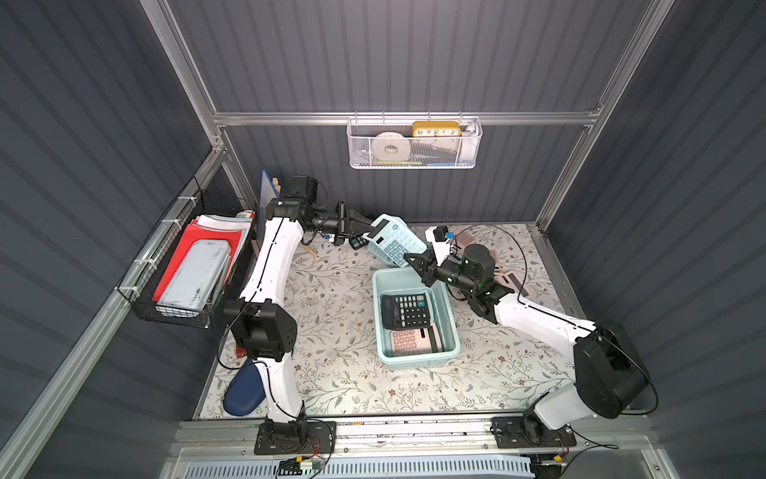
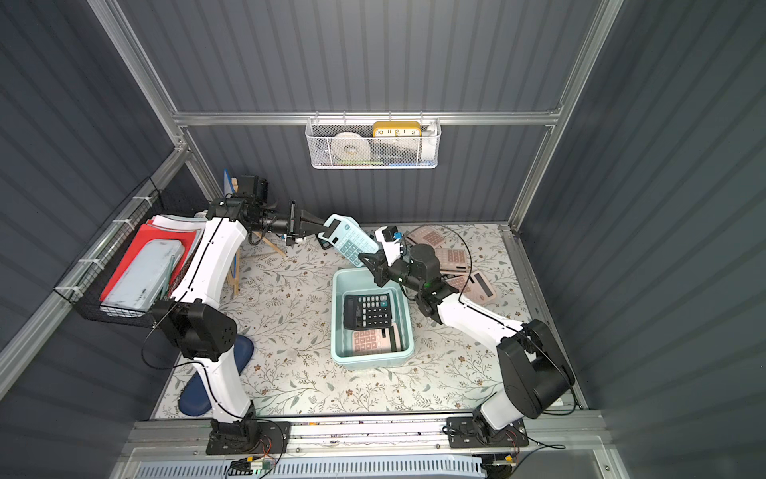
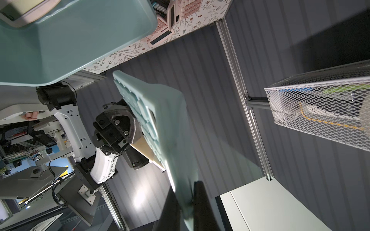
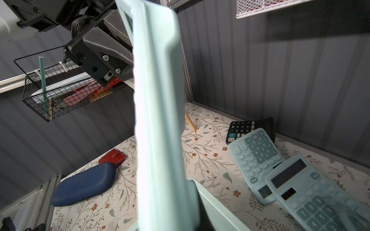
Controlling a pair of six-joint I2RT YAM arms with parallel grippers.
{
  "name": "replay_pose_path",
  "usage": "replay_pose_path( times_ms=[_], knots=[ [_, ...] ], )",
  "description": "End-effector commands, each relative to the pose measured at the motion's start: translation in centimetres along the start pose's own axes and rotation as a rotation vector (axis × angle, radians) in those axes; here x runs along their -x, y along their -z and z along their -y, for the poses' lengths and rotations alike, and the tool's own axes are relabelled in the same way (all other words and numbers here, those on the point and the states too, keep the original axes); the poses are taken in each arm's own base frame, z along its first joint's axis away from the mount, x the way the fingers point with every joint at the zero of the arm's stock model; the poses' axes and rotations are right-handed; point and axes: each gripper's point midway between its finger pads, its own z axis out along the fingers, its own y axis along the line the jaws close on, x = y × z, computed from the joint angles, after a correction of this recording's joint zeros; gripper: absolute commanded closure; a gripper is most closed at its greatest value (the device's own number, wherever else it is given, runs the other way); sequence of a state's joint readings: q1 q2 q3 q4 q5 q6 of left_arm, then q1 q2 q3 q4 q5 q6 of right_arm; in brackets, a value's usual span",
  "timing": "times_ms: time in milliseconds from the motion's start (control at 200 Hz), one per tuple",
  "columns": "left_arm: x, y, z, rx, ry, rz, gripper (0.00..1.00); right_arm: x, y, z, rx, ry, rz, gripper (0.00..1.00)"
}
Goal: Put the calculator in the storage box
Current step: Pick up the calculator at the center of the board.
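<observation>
Pale blue plastic: the calculator (image 1: 393, 241) hangs tilted in the air. The left pincer (image 1: 370, 227) clamps its display end and the right pincer (image 1: 411, 259) its opposite end, both closed on it. Just beneath the right pincer stands the storage box (image 1: 418, 360), holding a black calculator (image 1: 408, 310) and a pink calculator (image 1: 414, 341). The held calculator is outside the box.

Floral bench (image 1: 340, 390) carries the storage box (image 1: 418, 361) at centre, pink calculators (image 2: 454, 259) far right, blue pouch (image 1: 242, 394) near left.
</observation>
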State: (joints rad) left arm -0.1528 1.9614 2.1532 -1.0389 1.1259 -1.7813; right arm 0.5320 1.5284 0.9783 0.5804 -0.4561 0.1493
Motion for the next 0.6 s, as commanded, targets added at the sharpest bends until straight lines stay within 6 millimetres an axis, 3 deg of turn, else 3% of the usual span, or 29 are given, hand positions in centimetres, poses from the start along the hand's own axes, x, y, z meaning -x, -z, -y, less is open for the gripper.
replay_pose_path(
  times_ms=[0, 185, 320, 455, 485, 595],
  knots=[
    [-1.5, -0.1, 1.5, -0.03, -0.262, -0.054, 0.89, 4.0, 1.1, -1.0, 0.015, -0.112, 0.081, 1.0],
    [-1.1, 2.0, 3.6, -0.111, -0.444, -0.003, 0.48, 4.2, 3.1, -1.1, -0.057, -0.197, 0.04, 1.0],
    [-0.7, 4.4, 4.6, -0.17, -0.584, 0.102, 0.02, 3.8, 5.1, -1.4, -0.119, -0.283, -0.018, 1.0],
    [0.5, 5.2, 4.7, -0.156, -0.708, 0.22, 0.01, 2.4, 7.2, -1.4, -0.197, -0.424, -0.116, 1.0],
    [0.8, 5.3, 4.7, -0.148, -0.739, 0.249, 0.01, 3.1, 8.1, -2.0, -0.193, -0.44, -0.114, 1.0],
    [1.9, 6.6, 4.4, -0.107, -0.877, 0.423, 0.01, 1.9, 9.6, -2.7, -0.22, -0.555, -0.21, 1.0]
  ],
)
